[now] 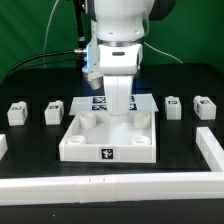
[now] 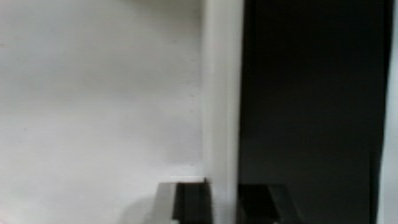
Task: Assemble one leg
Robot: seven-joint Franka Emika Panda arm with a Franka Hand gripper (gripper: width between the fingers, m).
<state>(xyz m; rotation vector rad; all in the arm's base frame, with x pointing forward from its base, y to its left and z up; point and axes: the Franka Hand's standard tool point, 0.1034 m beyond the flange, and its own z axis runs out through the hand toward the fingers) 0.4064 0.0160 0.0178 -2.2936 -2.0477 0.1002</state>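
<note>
Jaws: lowered onto the rear part of the white tray piece (image 1: 80, 152); they are nearly closed, and most likely hold its rear wall.
Legs: four stand loose on the tabletop (image 1: 30, 145), apart from the tray piece.
Exterior view's left: leg (image 1: 17, 113) and second leg (image 1: 54, 110).
Exterior view's right: third leg (image 1: 173, 106) and fourth leg (image 1: 204, 107).
Marker board (image 1: 95, 101): behind the tray piece, partly hidden by the arm.

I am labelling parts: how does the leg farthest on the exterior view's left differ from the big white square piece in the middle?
The leg is a small block; the square tray-like piece is far larger and low. The piece has round corner sockets; the leg shows none. The leg stands aside; the piece lies central. Both are white and carry a marker tag.
</note>
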